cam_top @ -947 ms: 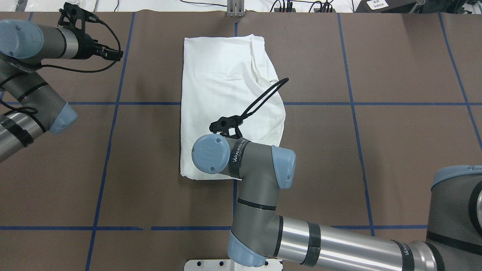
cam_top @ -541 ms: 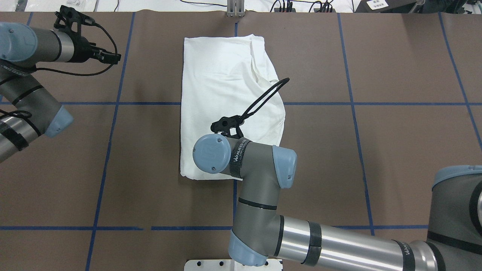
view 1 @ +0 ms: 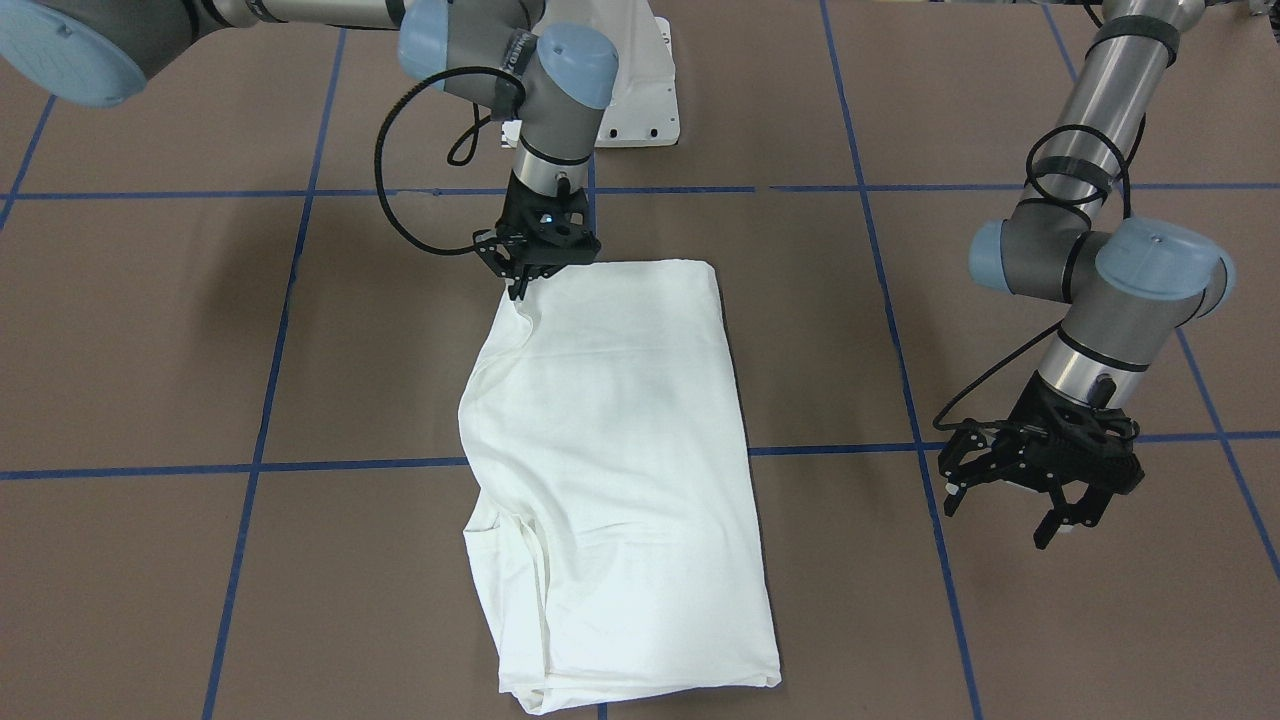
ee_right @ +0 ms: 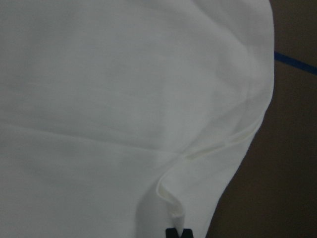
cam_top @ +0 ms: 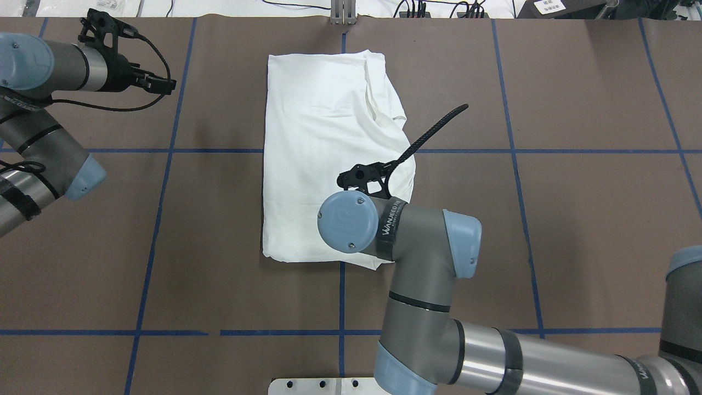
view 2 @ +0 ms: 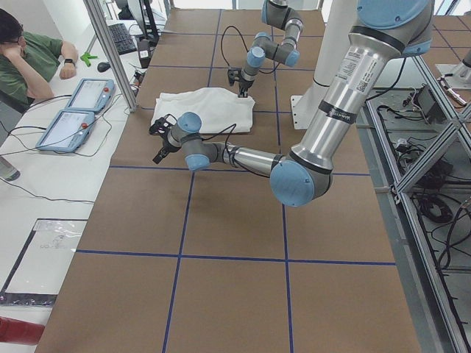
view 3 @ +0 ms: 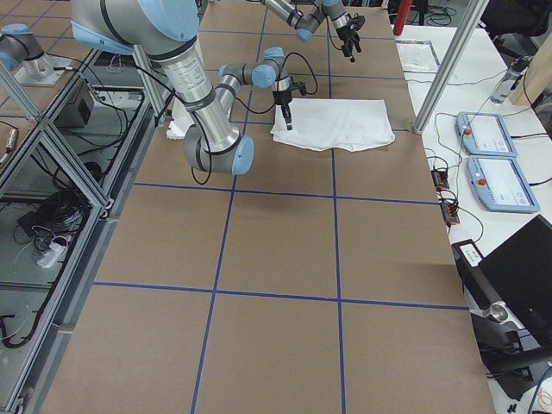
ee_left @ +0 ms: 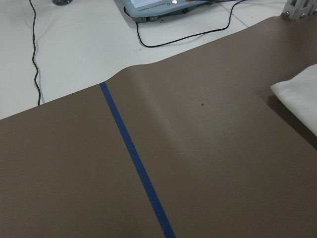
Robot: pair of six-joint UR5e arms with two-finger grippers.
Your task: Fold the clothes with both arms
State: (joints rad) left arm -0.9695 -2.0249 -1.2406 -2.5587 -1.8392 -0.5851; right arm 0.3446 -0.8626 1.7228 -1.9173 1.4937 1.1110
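the shirt [cam_top: 315, 137] lies folded into a long white rectangle at the middle of the table [cam_top: 576, 219]. its long axis runs straight away from the robot toward the operators' side. its far short end sits near the far edge of the brown cover, and its near short end lies a little ahead of the white base plate [cam_top: 307, 387]. the long edge on the robot's left is straight and flat. the one on the robot's right bulges outward with a loose folded layer and a seam showing.

the right gripper [view 1: 520, 288] stands upright over the near corner on the robot's right, fingers clenched on the shirt there. the cloth rises to a small peak at them, and the wrist view shows the black fingertips [ee_right: 174, 234] against a raised fold. a black cable [cam_top: 433, 129] juts from that wrist above the cloth. the left gripper [view 1: 1005, 512] hangs over bare table well off to the robot's left of the shirt, fingers spread apart and grasping nothing.

the table is covered in brown paper crossed by blue tape lines [cam_top: 164, 151] in a grid. beyond its far edge runs a white bench with two control tablets [view 2: 88, 95] and cables, where a person [view 2: 33, 51] sits. broad bare brown surface lies along both long sides of the shirt.
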